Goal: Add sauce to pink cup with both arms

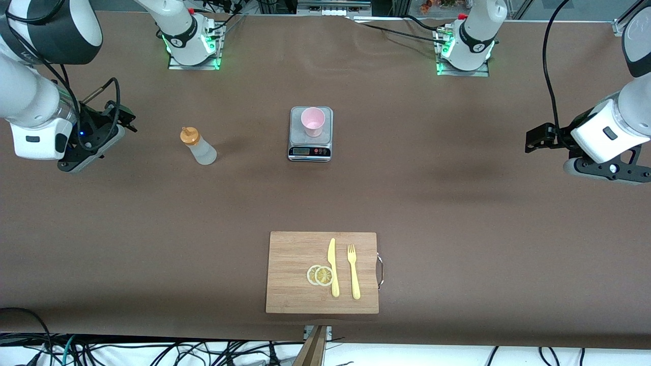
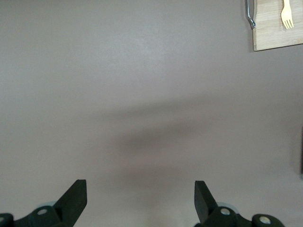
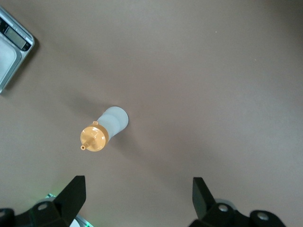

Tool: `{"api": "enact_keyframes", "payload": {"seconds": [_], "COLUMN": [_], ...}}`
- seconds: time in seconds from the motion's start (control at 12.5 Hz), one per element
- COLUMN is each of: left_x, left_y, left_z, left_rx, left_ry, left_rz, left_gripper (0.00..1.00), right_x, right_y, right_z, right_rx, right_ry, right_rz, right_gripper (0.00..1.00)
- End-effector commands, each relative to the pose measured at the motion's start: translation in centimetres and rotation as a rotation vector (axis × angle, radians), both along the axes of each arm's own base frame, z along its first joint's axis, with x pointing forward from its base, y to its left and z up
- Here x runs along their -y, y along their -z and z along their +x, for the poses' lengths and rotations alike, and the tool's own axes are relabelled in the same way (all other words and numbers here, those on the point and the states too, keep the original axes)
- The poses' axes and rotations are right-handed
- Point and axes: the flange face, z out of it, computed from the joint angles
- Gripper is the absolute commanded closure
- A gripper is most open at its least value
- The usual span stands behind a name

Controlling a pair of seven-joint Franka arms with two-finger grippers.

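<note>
Sauce bottle point(image 1: 198, 147) upright on desk point(image 1: 457, 213) toward right arm's end, pink cup point(image 1: 312, 121) on scale point(image 1: 311, 134) beside it, right pincer point(image 1: 114, 119) fingers apart, empty, near bottle, left pincer point(image 1: 539, 138) apart, empty, waiting well away.

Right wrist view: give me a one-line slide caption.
Open right gripper hovers over the brown table, above the upright sauce bottle; scale corner at frame edge.
</note>
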Motion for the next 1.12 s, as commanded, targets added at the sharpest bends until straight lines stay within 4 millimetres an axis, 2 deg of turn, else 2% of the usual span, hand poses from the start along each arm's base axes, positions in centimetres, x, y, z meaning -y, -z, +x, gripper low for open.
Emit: {"api": "enact_keyframes", "payload": {"seconds": [0.0,0.24,0.4,0.48,0.96,1.04], "left_x": [0.0,-0.1,0.0,-0.1,0.0,0.0], "left_y": [-0.3,-0.3,-0.3,-0.3,-0.3,-0.3], "left_z": [0.5,0.5,0.5,0.5,0.5,0.5], "left_rx": [0.002,0.002,0.002,0.002,0.002,0.002], "left_ry": [0.009,0.006,0.008,0.006,0.009,0.009], "left_rz": [-0.016,-0.016,-0.016,-0.016,-0.016,-0.016], "left_gripper": [0.0,0.0,0.0,0.0,0.0,0.0], "right_x": [-0.2,-0.7,-0.8,-1.0,-0.3,-0.3], "right_y": [-1.5,-1.8,-2.2,-3.0,-3.7,-3.9], "right_z": [-0.5,-0.7,-0.8,-1.2,-1.3,-1.4], "right_rx": [0.032,0.037,0.039,0.043,0.052,0.054], "right_ry": [0.254,0.459,0.507,0.525,0.545,0.594], "right_rz": [-0.019,-0.044,-0.031,-0.004,0.01,0.006], "right_gripper": [0.0,0.0,0.0,0.0,0.0,0.0]}}
